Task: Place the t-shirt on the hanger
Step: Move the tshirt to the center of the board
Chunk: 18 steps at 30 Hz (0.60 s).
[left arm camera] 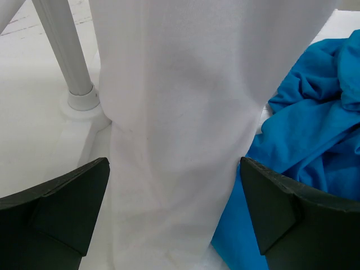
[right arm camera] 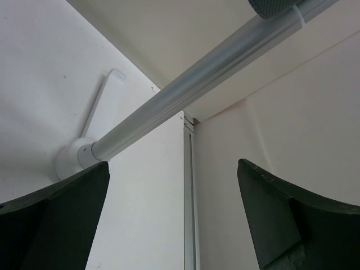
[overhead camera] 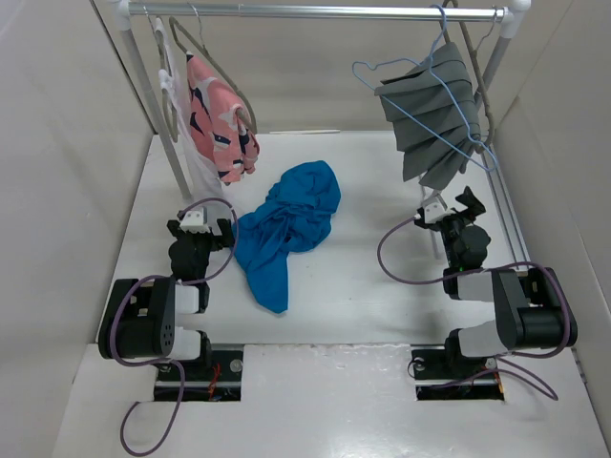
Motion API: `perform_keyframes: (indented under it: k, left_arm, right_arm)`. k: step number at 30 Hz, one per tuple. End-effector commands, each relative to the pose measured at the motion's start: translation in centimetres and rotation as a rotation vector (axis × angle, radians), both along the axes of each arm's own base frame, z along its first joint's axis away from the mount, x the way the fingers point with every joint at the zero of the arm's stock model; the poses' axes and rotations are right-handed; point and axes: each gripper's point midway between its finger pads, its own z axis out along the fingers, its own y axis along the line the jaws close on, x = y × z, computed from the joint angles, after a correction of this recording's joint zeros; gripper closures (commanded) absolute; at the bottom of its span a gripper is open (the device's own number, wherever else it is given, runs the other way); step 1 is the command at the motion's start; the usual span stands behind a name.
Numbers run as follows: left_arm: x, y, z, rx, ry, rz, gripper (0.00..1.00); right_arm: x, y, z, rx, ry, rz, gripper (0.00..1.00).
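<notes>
The bright blue t-shirt (overhead camera: 286, 224) lies crumpled on the white table between the two arms, and its folds fill the right side of the left wrist view (left arm camera: 315, 129). The light-blue wire hanger (overhead camera: 416, 59) hangs by its hook from the rail at the upper right, in front of a pleated grey cloth. My left gripper (overhead camera: 201, 227) stands open just left of the t-shirt, with a hanging white cloth (left arm camera: 174, 112) ahead of it (left arm camera: 174, 214) and nothing gripped. My right gripper (overhead camera: 451, 205) is open below the hanger, and its wrist view (right arm camera: 173, 214) shows nothing between the fingers.
A metal rail (overhead camera: 325, 11) spans the back on white posts (left arm camera: 67, 56) (right arm camera: 185, 95). At its left end hang a pink patterned garment (overhead camera: 220, 119) and grey-brown hangers; the grey pleated cloth (overhead camera: 434, 119) hangs at the right. White walls enclose the table.
</notes>
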Motion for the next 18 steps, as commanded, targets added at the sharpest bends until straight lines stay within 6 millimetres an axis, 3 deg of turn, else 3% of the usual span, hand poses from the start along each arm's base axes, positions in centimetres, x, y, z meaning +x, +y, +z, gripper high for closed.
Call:
perform_keyframes:
  k: [1, 6, 9, 10, 11, 12, 13, 14, 15, 18]
  left_arm:
    - [1.0, -0.2, 5.9, 0.011, -0.227, -0.015, 0.0]
    - [1.0, -0.5, 5.9, 0.019, -0.228, -0.024, 0.0]
    - [0.7, -1.7, 7.4, 0.053, -0.266, -0.1, 0.0]
    - [0.8, -2.3, 7.7, 0.073, -0.255, -0.14, 0.0]
    - [0.6, -3.0, 6.5, 0.09, -0.169, -0.187, 0.0]
    - [0.5, -4.6, 6.3, 0.119, -0.138, -0.293, 0.0]
    - [1.3, -5.1, 7.6, 0.225, -0.15, -0.356, 0.0]
    - [1.3, -5.7, 6.9, 0.281, -0.111, -0.419, 0.0]
    - [0.6, -6.2, 4.3, 0.306, 0.003, -0.485, 0.0]
    - [0.8, -6.2, 4.7, 0.323, 0.015, -0.5, 0.0]
  right_arm:
    - [0.6, 0.3, 2.4, 0.007, -0.069, 0.007, 0.0]
    - [0.6, 0.6, 2.2, 0.005, -0.06, 0.021, 0.0]
    - [1.3, 1.8, 3.7, -0.052, -0.064, 0.069, 0.0]
    - [1.6, 2.7, 2.4, -0.067, 0.012, 0.102, 0.0]
    - [2.5, 3.0, 4.6, -0.095, -0.005, 0.118, 0.0]
    - [3.0, 3.7, 4.2, -0.096, 0.04, 0.149, 0.0]
    - [3.1, 4.1, 2.5, -0.094, 0.146, 0.174, 0.0]
    - [3.6, 4.3, 2.1, -0.082, 0.188, 0.185, 0.0]
    - [4.3, 4.8, 3.0, -0.083, 0.195, 0.194, 0.0]
    - [4.4, 6.5, 0.8, -0.099, 0.311, 0.241, 0.0]
